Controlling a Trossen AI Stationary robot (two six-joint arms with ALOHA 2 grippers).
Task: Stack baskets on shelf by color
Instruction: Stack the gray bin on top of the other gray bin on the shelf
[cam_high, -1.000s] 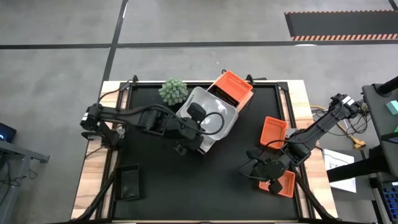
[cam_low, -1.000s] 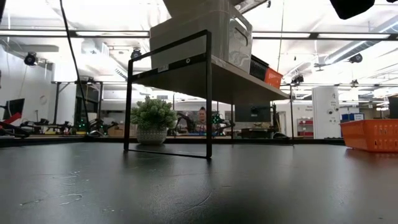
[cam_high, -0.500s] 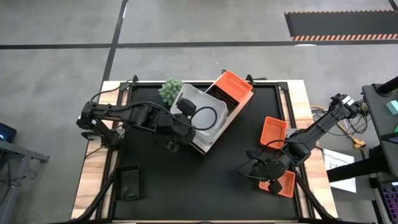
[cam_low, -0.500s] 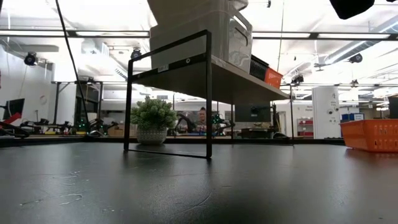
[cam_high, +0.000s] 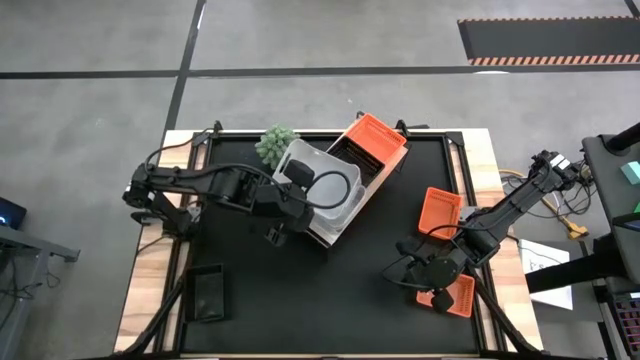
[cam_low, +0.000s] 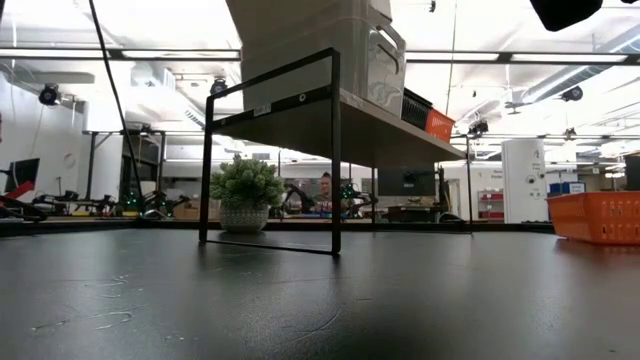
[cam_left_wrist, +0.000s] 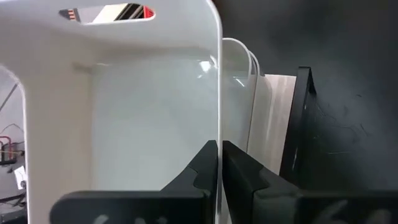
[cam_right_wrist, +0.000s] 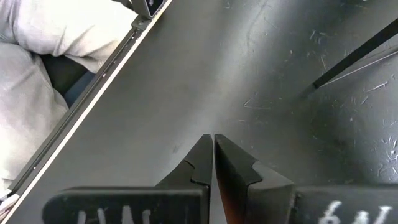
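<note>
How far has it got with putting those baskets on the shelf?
Partly done. The shelf already carries black baskets and an orange basket. The left gripper is pinching the wall of a white basket above other white ones on the shelf. Still left on the table: two orange baskets by the waiting right gripper and a black one.

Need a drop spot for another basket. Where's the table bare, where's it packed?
Bare: the table between the black basket at the left and the right gripper. Packed: the shelf, with the white basket held in the left gripper, and the orange basket.
</note>
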